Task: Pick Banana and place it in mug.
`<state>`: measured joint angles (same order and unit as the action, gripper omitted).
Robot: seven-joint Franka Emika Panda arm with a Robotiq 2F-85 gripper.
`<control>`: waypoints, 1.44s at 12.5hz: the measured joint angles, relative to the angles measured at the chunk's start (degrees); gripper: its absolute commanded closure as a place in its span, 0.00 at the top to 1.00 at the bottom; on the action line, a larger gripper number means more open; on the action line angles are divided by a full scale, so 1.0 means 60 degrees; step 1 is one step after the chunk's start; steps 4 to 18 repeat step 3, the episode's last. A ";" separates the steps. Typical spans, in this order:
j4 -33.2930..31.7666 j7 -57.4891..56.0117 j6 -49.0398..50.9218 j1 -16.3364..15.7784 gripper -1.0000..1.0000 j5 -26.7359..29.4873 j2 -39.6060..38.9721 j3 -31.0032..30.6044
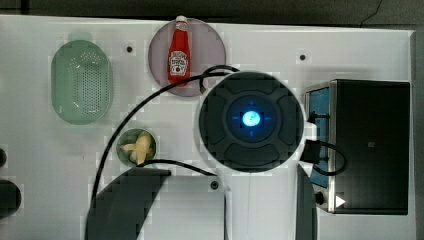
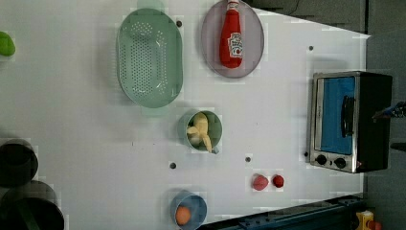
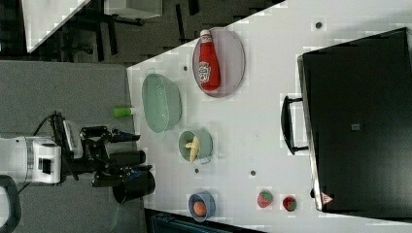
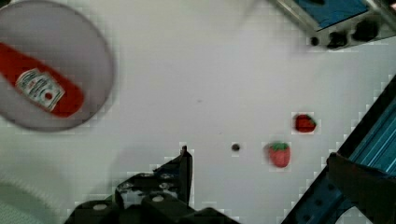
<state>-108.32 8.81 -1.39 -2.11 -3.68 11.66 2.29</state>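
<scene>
Pale yellow and cream, the small curved toy banana (image 2: 200,131) lies inside the dull teal-green round mug (image 2: 216,125), its tip resting over the rim, and we see the same pairing in the top view, banana (image 1: 140,148) within mug (image 1: 124,138), and in the right view, banana (image 3: 193,147) within mug (image 3: 206,142). Our black two-fingered gripper (image 3: 127,153) hangs well apart from that mug in the right view, off the white table (image 3: 272,97) toward the right view's left, with its fingers (image 3: 124,136) spread wide and nothing between them. In the wrist view two dark fingers (image 4: 183,173) of the gripper show, with two red toy strawberries (image 4: 279,154) lying near them on the table and a grey round plate (image 4: 100,70) carrying a red ketchup bottle (image 4: 42,88) farther off. Well away from the gripper in the right view we also find a pale green perforated colander (image 3: 161,103), a blue round cup (image 3: 208,203) holding an orange ball (image 3: 199,208), and a black and silver toaster oven (image 3: 357,121) across the table.
</scene>
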 measured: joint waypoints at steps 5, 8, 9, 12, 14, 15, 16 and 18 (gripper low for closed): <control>-0.0140 0.0000 -0.0086 -0.0102 1.00 0.0163 0.0030 0.0180; -0.0140 0.0000 -0.0086 -0.0102 1.00 0.0163 0.0030 0.0180; -0.0140 0.0000 -0.0086 -0.0102 1.00 0.0163 0.0030 0.0180; -0.0140 0.0000 -0.0086 -0.0102 1.00 0.0163 0.0030 0.0180; -0.0140 0.0000 -0.0086 -0.0102 1.00 0.0163 0.0030 0.0180; -0.0140 0.0000 -0.0086 -0.0102 1.00 0.0163 0.0030 0.0180; -0.0140 0.0000 -0.0086 -0.0102 1.00 0.0163 0.0030 0.0180; -0.0140 0.0000 -0.0086 -0.0102 1.00 0.0163 0.0030 0.0180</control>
